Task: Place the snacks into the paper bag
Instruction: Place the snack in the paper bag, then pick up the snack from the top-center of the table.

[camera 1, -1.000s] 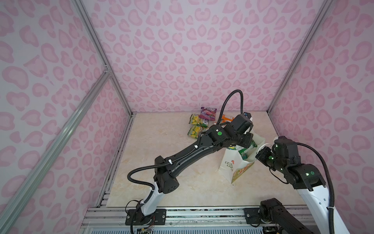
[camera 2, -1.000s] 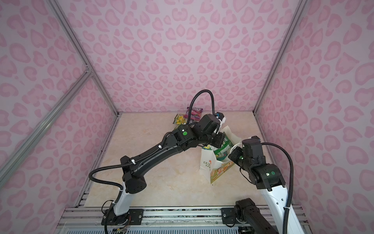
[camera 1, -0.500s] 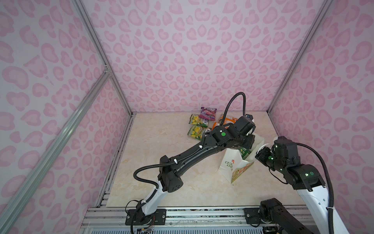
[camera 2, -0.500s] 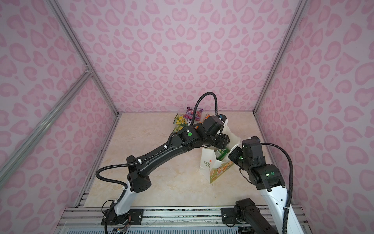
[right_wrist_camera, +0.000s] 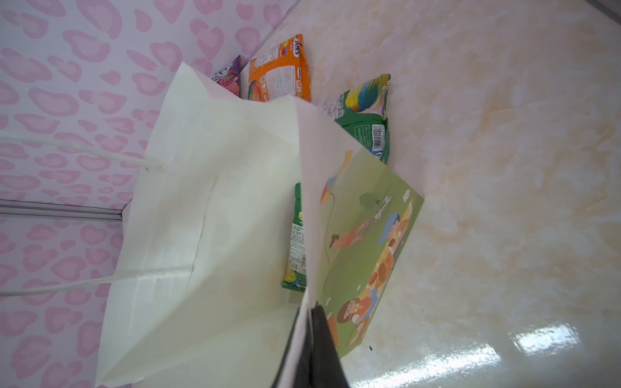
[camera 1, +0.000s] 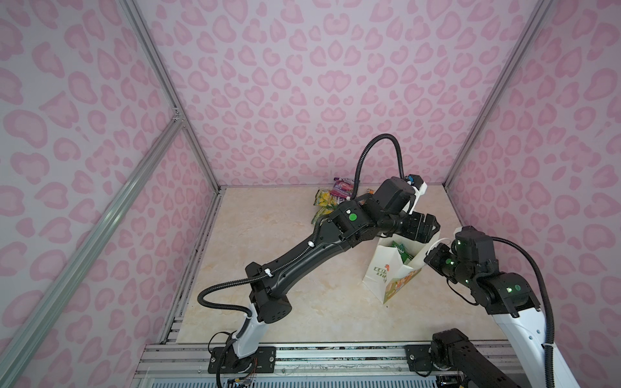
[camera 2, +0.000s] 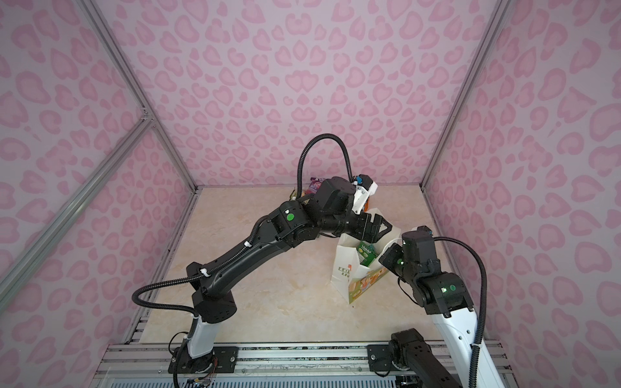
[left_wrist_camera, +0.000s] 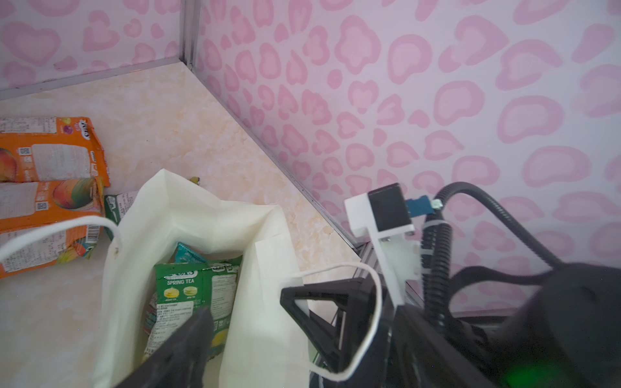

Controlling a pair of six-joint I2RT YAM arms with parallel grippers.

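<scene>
The white paper bag stands open at the right of the floor. My left gripper hangs open just above its mouth, holding nothing. Inside the bag lie a green "Spring Tea" packet and a teal packet under it. My right gripper is shut on the bag's near side wall, holding it open. Outside, behind the bag, lie two orange packets, a purple one, a green one and yellow-green ones.
The loose snacks lie close to the back wall. The right wall stands close beside the bag. One of the bag's white cord handles loops by the right gripper's fingers. Bare marble floor spreads in front.
My left gripper has opened over the bag's mouth, and the green packet it held now lies inside the bag. The right gripper has kept its hold on the bag.
</scene>
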